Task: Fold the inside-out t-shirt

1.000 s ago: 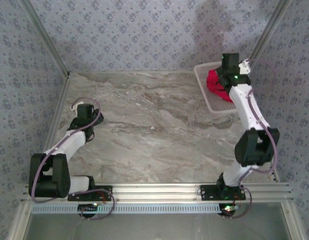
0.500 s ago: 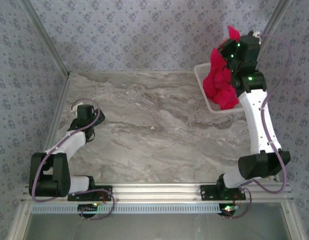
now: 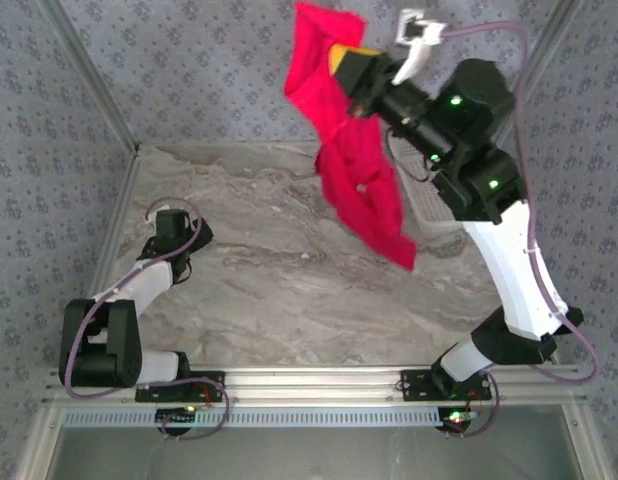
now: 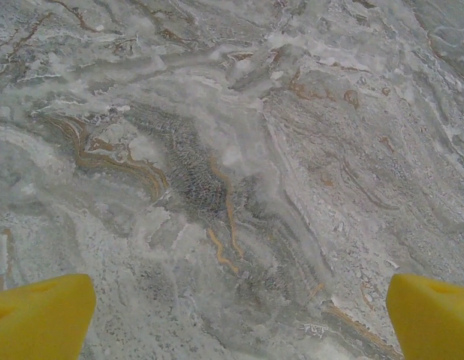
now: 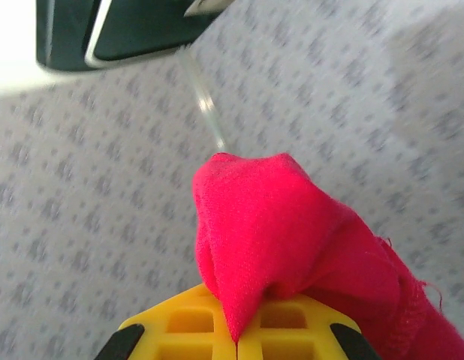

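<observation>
The inside-out t-shirt (image 3: 361, 180) is bright red cloth, lifted high above the back of the table and hanging in a crumpled length. My right gripper (image 3: 341, 62) is shut on the shirt's upper part, its yellow fingers pressed together with a fold of red cloth (image 5: 277, 240) pinched between them. My left gripper (image 3: 169, 222) rests low at the table's left side, far from the shirt. In the left wrist view its yellow fingertips (image 4: 37, 319) stand wide apart over bare marble, with nothing between them.
A white mesh basket (image 3: 429, 205) stands at the back right, partly behind the right arm. The marble table top (image 3: 279, 280) spreads between the two arms. Patterned walls close in the back and sides.
My right arm has risen and swung left, pulling the red shirt out of the basket and up over the table. The left gripper has opened a little wider; its arm stayed put.
</observation>
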